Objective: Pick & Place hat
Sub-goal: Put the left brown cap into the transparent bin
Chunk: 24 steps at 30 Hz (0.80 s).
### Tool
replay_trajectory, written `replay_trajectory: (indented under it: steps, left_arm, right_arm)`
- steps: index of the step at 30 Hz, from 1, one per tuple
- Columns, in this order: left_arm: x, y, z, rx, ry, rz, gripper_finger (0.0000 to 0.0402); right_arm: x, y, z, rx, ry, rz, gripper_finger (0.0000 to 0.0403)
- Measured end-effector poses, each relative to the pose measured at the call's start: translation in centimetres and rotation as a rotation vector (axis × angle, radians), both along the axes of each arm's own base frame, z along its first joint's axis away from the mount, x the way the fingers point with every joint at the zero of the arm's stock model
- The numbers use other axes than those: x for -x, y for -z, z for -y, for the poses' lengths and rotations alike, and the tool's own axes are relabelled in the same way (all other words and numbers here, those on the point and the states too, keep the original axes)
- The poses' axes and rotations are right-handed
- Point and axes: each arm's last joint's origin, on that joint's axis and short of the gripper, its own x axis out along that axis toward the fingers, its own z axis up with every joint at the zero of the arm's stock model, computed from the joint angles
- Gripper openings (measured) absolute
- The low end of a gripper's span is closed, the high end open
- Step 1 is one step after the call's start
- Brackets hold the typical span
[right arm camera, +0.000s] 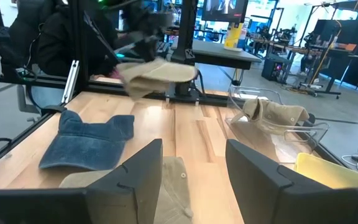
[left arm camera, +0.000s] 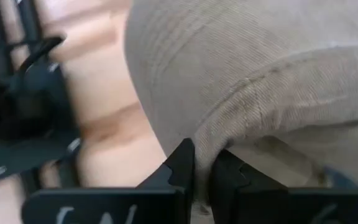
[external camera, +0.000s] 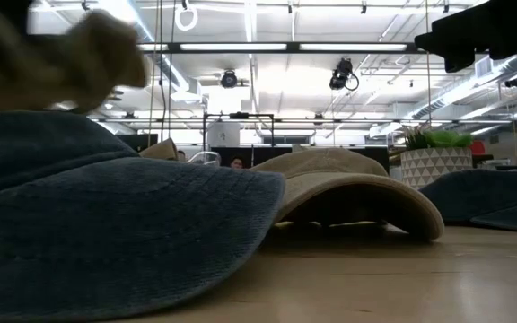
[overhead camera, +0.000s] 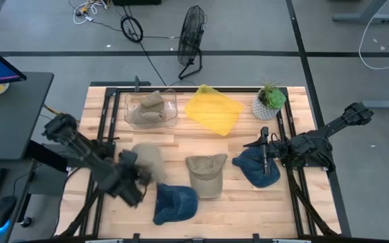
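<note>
High view, straight down on a wooden table (overhead camera: 242, 202) scattered with caps. Left gripper (overhead camera: 135, 174) clenched on the edge of a beige hat (overhead camera: 148, 160), lifted clear of the wood, just left of the tan cap (overhead camera: 206, 174) lying flat at table centre. Pinched by a thin fold at the rim, as seen close up in the left wrist view, fingers (left arm camera: 182, 165) nipping the beige corduroy (left arm camera: 253, 68); probably gripped there because the soft crown offers nothing firm to squeeze. Clear bin (overhead camera: 151, 108) behind and left of the tan cap, already holding one folded beige cap (overhead camera: 150, 104), so likely the drop spot. Open wood between carried hat and bin, no obstacle on that path. Denim cap (overhead camera: 175, 202) just below and left of the tan cap, close under the left arm and near the front edge. Yellow cloth (overhead camera: 213, 109) behind the tan cap; potted plant (overhead camera: 269, 101) farther right. Right gripper (overhead camera: 265, 150) waiting, fingers partly open, over a second denim cap (overhead camera: 256, 169) right of the tan cap.
</note>
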Motion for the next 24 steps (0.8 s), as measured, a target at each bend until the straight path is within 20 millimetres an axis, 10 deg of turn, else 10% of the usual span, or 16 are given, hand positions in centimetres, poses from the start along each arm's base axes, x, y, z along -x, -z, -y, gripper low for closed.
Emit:
replay_trajectory:
  steps: [15,24]
  left_arm:
    - [-1.9,-3.7,-15.0,-0.142,-0.332,0.04,0.0041]
    - [-3.2,-3.7,-20.6,-0.147,-0.481,0.158,0.004]
  right_arm:
    - [0.0,0.0,0.0,-0.001,0.0,0.001,0.0181]
    - [0.0,0.0,0.0,-0.003,0.0,-0.001,0.0181]
